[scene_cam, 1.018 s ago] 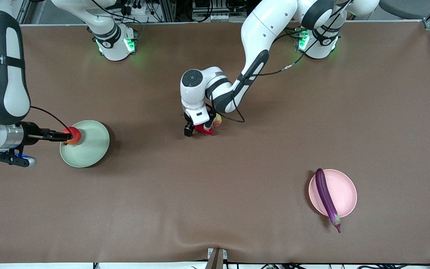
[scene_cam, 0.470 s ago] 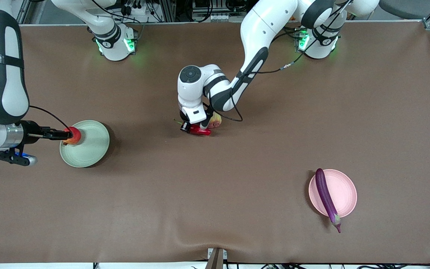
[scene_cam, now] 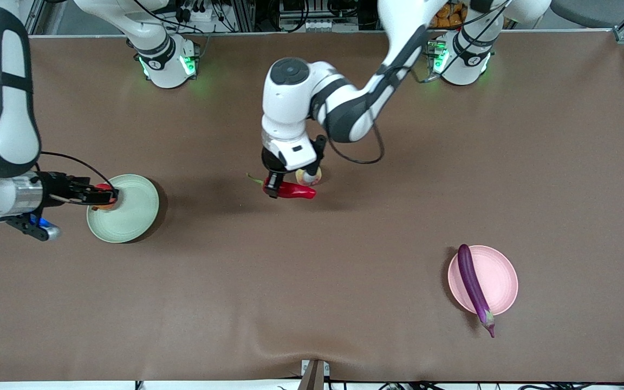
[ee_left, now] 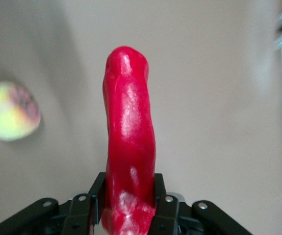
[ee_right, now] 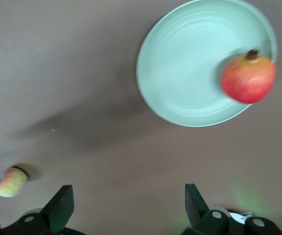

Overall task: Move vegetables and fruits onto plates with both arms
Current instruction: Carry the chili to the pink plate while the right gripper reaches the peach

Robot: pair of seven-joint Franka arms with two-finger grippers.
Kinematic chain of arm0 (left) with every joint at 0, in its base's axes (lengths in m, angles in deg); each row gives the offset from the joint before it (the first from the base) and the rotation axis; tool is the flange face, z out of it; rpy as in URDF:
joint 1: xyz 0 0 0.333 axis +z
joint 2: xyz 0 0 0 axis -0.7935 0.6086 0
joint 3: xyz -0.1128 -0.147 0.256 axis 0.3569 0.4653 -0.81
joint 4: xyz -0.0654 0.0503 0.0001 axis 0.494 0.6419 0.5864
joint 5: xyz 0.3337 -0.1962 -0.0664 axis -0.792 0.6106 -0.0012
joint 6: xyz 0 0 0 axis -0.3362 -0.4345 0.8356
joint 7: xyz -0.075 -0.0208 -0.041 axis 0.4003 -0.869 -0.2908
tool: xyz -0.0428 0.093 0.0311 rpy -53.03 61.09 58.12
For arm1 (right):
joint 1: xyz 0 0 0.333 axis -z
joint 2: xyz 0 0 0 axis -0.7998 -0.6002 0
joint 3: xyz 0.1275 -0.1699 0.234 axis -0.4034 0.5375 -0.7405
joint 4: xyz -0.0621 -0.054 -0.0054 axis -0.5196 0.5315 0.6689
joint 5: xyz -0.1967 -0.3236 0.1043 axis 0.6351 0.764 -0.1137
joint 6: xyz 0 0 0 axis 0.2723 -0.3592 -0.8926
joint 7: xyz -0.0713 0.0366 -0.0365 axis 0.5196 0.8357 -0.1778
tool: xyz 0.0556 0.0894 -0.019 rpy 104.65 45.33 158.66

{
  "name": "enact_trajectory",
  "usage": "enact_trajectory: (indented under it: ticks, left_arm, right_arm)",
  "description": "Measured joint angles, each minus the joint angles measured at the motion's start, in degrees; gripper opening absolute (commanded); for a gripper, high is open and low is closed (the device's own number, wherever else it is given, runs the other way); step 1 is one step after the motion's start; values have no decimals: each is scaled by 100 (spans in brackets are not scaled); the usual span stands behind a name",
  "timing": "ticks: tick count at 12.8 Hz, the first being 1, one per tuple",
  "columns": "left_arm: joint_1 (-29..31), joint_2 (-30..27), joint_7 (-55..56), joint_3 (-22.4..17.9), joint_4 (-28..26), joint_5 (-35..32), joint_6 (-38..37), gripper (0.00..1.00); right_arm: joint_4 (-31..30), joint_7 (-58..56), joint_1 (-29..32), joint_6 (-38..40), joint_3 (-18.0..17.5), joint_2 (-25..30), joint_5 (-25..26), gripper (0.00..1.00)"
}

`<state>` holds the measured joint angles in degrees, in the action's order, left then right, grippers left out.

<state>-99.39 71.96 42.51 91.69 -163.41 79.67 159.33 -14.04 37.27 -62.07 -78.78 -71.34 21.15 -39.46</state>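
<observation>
My left gripper (scene_cam: 275, 187) is shut on the red chili pepper (scene_cam: 297, 191) and holds it in the air over the middle of the table; the left wrist view shows the chili (ee_left: 128, 142) clamped between the fingers. The peach (scene_cam: 309, 176) lies on the table just below it, and shows in the left wrist view (ee_left: 11, 111). My right gripper (scene_cam: 104, 195) is open over the rim of the pale green plate (scene_cam: 130, 211). The red pomegranate (ee_right: 248, 78) rests on that plate (ee_right: 190, 73) near its rim. The purple eggplant (scene_cam: 473, 284) lies across the pale pink plate (scene_cam: 499, 276).
The brown table mat (scene_cam: 312, 281) has a small ridge at its front edge. The eggplant's stem end (scene_cam: 488, 322) sticks out past the pink plate's rim. The arm bases stand along the top edge.
My left gripper has risen with the chili off the table, leaving the peach behind. My right gripper has stayed open, and the pomegranate still sits on the green plate.
</observation>
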Motion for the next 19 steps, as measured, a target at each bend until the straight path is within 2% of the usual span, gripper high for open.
enact_trajectory:
  ticks: [4, 7, 10, 13, 17, 19]
  left_arm:
    - [776, -591, -1439, 1, -69, 78, -892, 0]
    - [1525, -634, -2722, -9, -103, 88, -1161, 0]
    - [2362, -624, -4207, 2, -215, 98, -1205, 0]
    - [2864, -468, -5931, 8, -372, 109, -1215, 0]
    - [3171, -137, -8088, 2, -491, 105, -1218, 0]
    - [3365, 31, -8979, -12, -514, 59, -1218, 0]
  right_arm:
    - [-29, 1422, -1319, -763, -63, -42, -96, 100]
    - [-61, 2324, -2190, -1404, -76, -211, -470, 100]
    - [-82, 3070, -2955, -1853, -79, -511, -567, 100]
    - [-110, 3722, -3496, -2455, -76, -938, -570, 100]
    - [-116, 4311, -3984, -3272, -74, -1570, -571, 100]
    - [-115, 4526, -4159, -3443, -72, -1735, -571, 100]
